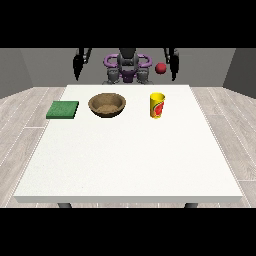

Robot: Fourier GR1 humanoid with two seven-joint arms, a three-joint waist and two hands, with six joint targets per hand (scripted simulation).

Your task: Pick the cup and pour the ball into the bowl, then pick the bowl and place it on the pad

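Cup (157,105), yellow with a red and green print, stands upright on the white table (130,160), in the far part and toward the view's right. To its left, well apart from it, sits the brown bowl (107,105), round and shallow, and it looks to hold nothing. Further left, just beside the bowl but not touching it, lies the flat green pad (63,110), near the table's left edge. These three things make a row across the far part of the table, and nothing stands between them.

A red ball (160,68) shows above and behind the cup, in the air beyond the table's far edge, close to the hand at the view's right (174,70). It is not inside the cup. Whether the ball touches that hand, I cannot tell.

Both hands hang beside the robot's body, behind the far edge of the table. The hand at the view's left (77,67) is far from every object. Of both hands the fingers are too small and dark, so I cannot tell if they are released or clenched.
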